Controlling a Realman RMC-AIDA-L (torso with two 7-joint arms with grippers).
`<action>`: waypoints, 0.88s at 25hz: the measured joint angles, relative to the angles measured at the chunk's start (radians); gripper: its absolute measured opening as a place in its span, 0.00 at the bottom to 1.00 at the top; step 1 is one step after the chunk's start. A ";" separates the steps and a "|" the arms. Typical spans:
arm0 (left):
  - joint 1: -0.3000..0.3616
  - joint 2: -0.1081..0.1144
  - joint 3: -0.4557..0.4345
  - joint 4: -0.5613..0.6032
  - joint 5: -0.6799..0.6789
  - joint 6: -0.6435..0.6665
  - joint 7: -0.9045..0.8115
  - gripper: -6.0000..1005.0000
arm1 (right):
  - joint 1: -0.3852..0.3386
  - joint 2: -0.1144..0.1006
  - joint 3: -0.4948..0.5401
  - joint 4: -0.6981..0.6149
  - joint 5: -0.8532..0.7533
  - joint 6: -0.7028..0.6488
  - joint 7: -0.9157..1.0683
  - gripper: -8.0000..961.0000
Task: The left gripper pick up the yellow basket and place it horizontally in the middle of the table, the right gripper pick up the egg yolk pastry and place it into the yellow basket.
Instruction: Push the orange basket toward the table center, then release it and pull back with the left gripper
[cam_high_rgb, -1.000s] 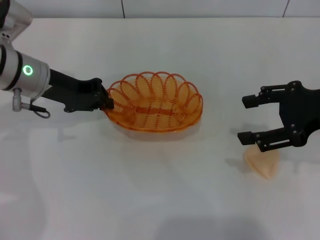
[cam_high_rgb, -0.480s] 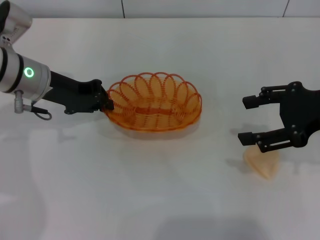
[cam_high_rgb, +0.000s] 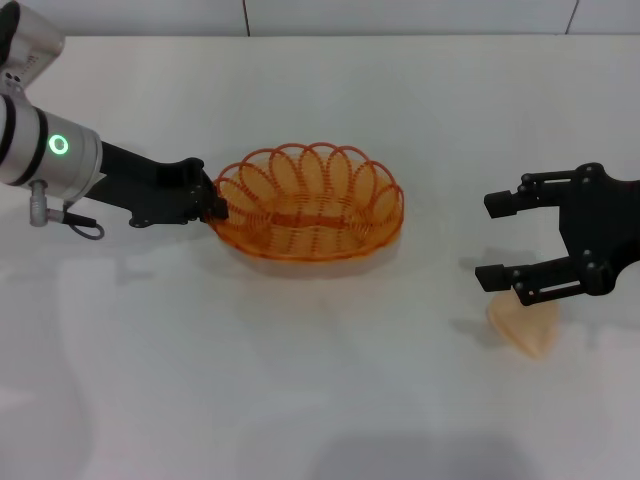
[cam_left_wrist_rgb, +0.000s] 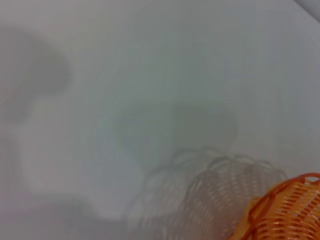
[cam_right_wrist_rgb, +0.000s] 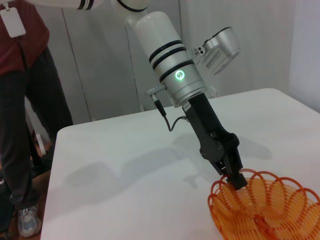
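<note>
Presently, basket is pinched at its left rim by left gripper, mid-tabletop. Right gripper, spread wide and empty, is poised just beyond pastry. Risk: basket tipped on release.

We find bright, even overhead light on the table, with soft, faint shadows. The left wrist view is hazy; the orange basket casts a pale lattice shadow there. The right wrist view is sharp.
</note>
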 joint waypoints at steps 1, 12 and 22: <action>0.000 0.000 0.000 0.000 0.000 0.000 0.000 0.16 | 0.000 0.000 0.000 0.000 0.000 0.000 0.000 0.83; 0.006 -0.003 -0.003 -0.011 -0.028 0.001 0.005 0.18 | -0.002 0.000 0.000 0.000 0.000 0.000 0.000 0.83; 0.015 0.001 -0.003 -0.013 -0.088 0.010 0.040 0.26 | -0.002 0.000 0.000 0.000 0.000 0.000 0.001 0.83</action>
